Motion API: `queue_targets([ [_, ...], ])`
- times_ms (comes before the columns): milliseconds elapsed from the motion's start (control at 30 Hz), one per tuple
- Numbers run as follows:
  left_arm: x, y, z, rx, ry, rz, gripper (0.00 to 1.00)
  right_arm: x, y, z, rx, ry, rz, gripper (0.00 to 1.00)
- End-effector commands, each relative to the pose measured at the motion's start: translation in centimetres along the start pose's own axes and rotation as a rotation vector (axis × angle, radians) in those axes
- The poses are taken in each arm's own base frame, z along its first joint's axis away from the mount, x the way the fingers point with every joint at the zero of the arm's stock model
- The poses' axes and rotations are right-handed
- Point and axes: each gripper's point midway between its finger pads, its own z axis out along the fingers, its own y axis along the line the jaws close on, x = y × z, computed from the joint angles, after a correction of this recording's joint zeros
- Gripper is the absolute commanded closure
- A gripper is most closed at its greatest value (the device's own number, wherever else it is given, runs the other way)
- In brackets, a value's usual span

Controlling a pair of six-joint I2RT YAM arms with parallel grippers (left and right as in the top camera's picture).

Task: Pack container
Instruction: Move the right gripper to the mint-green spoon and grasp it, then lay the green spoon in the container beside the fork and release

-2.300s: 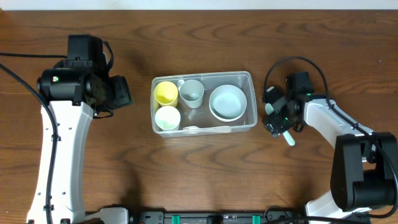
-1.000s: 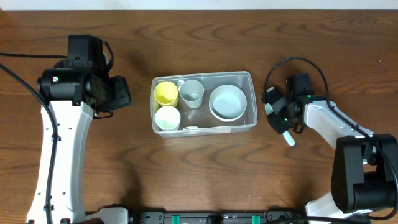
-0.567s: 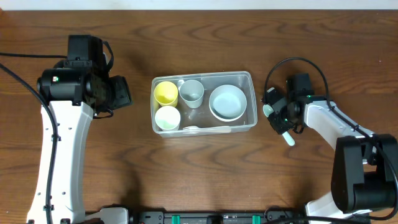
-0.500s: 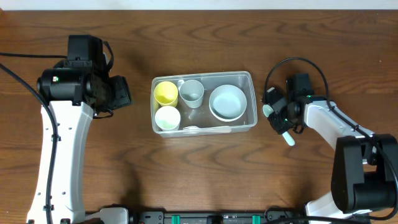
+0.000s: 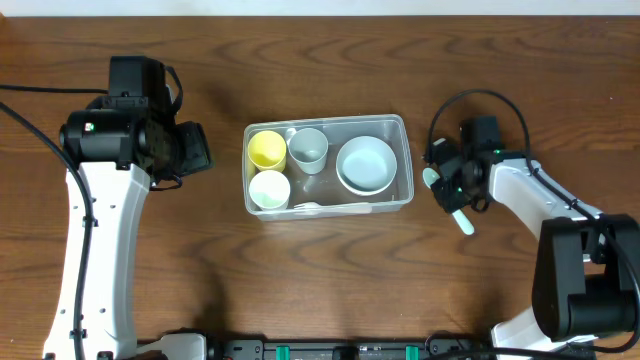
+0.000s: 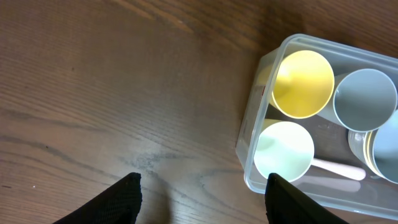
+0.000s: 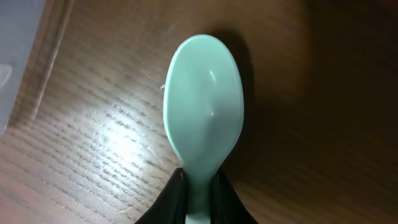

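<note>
The container (image 5: 405,126), a clear rectangular tub, stands mid-table with a yellow cup (image 5: 266,149), a pale cup (image 5: 269,189), a grey-blue cup (image 5: 308,148), a white bowl (image 5: 366,164) and a white spoon (image 5: 332,208) inside. Just right of it lies a mint-green spoon (image 7: 203,106) on the wood. My right gripper (image 7: 199,182) is shut on the spoon's neck, and its handle end (image 5: 464,222) sticks out behind. My left gripper (image 6: 202,193) hangs open over bare wood, left of the container (image 6: 247,137).
The container's clear wall (image 7: 25,56) shows at the upper left of the right wrist view, a short way from the spoon's bowl. The right arm's black cable (image 5: 480,100) loops above its wrist. Brown wooden table (image 5: 320,280) all around.
My right gripper's jaws have closed onto the mint-green spoon's neck. The left arm and the container's contents have not moved.
</note>
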Motion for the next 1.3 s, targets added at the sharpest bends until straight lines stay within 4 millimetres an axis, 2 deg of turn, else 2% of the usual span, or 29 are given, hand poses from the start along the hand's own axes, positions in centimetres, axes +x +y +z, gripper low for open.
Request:
queue_targets([
  [0,0.3,0.2,0.4,-0.008,0.017,-0.005,0.36,-3.9,-1.5,-3.0,0.064,-0.084,0.066,0.99],
  [67,0.3,0.2,0.4,-0.008,0.017,-0.005,0.36,-6.1,-2.0,-5.7,0.086,-0.143,0.067,0.99],
  [167,0.4,0.3,0.4,-0.008,0.019,-0.005,0.36,-9.6,-2.5,-11.1,0.122,-0.261,0.062,0.99],
  [233,0.4,0.3,0.4,-0.009,0.021,-0.005,0.36,-11.6,-2.0,-15.0,0.142,-0.341,0.034,0.99],
  [267,0.4,0.3,0.4,-0.009,0.021,-0.005,0.36,-12.2,-1.6,-16.3,0.148,-0.366,0.018,0.99],
  [333,0.4,0.3,0.4,-0.008,0.02,-0.005,0.36,-13.5,0.3,-19.2,0.154,-0.419,-0.068,0.99],
  [367,0.4,0.3,0.4,-0.008,0.02,-0.005,0.36,-13.7,1.2,-19.9,0.151,-0.429,-0.1,0.99],
  [433,0.4,0.3,0.4,-0.009,0.021,-0.005,0.36,-14.0,4.3,-20.6,0.132,-0.432,-0.213,0.99],
  [600,0.4,0.3,0.4,-0.008,0.02,-0.005,0.36,-13.2,12.2,-19.2,0.053,-0.375,-0.49,0.99],
  [700,0.4,0.3,0.4,-0.009,0.021,-0.005,0.36,-13.0,16.2,-18.0,0.011,-0.358,-0.6,0.99],
  [767,0.4,0.3,0.4,-0.008,0.02,-0.005,0.36,-13.1,18.0,-16.9,-0.01,-0.343,-0.64,0.99],
  [867,0.5,0.3,0.4,-0.009,0.023,-0.005,0.36,-13.0,19.6,-14.7,-0.034,-0.297,-0.677,0.99],
  [1067,0.5,0.3,0.4,-0.009,0.024,-0.005,0.36,-11.8,21.5,-9.6,-0.079,-0.164,-0.747,0.99],
  [1267,0.5,0.3,0.4,-0.009,0.024,-0.005,0.36,-10.9,22.8,-6.9,-0.105,-0.095,-0.791,0.98],
])
